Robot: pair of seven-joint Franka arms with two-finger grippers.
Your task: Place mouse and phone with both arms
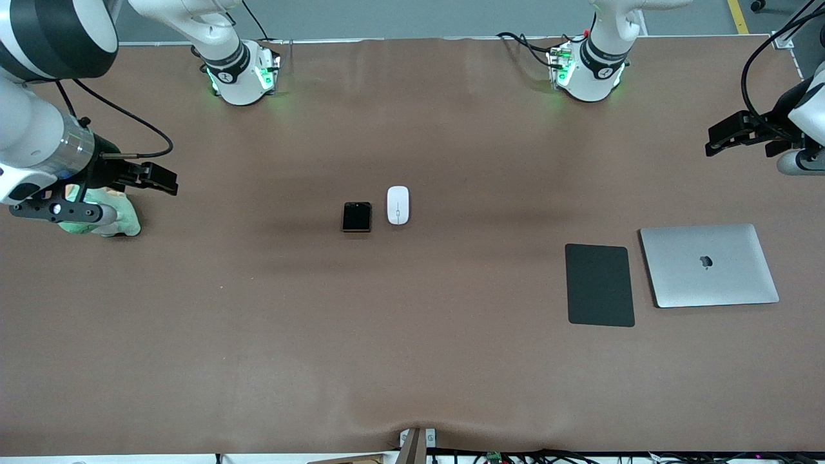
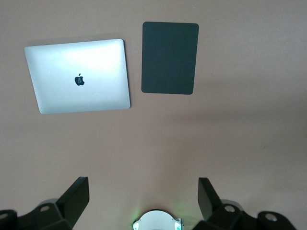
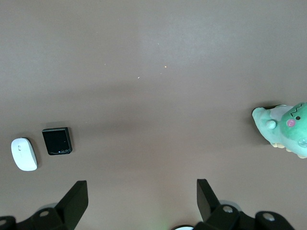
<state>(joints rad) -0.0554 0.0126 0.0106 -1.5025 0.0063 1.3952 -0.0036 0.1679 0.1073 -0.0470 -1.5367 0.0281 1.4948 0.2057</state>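
The table [image 1: 412,361], covered in brown material, carries all items, and the phone [image 1: 356,216] near its centre serves as the reference. The right arm [image 1: 38,129] enters from its base at the top of the front view and bends out to the right arm's end of the table, where the right gripper [image 1: 151,177] hangs in the air over the brown surface beside a green plush toy [image 1: 106,216]; the right wrist view shows its two black fingers [image 3: 74,199] spread wide apart and holding nothing. The left arm [image 1: 802,122] is folded toward the left arm's end of the table, and the left gripper [image 1: 725,135] hangs over bare surface, its fingers [image 2: 76,194] likewise spread apart and empty in the left wrist view. The closed silver laptop [image 1: 709,264] lies well apart from the phone, toward the left arm's end and nearer the front camera. The matte black mouse pad [image 1: 599,285] lies just beside the laptop, between it and the phone. The plush toy sits well apart from the phone toward the right arm's end, partly hidden by the right arm in the front view; the right wrist view shows its face. The phone lies flat, screen up. The mouse [image 1: 398,205] lies just beside the phone, toward the left arm's end, not touching it. Nothing stands between either gripper and these two items.
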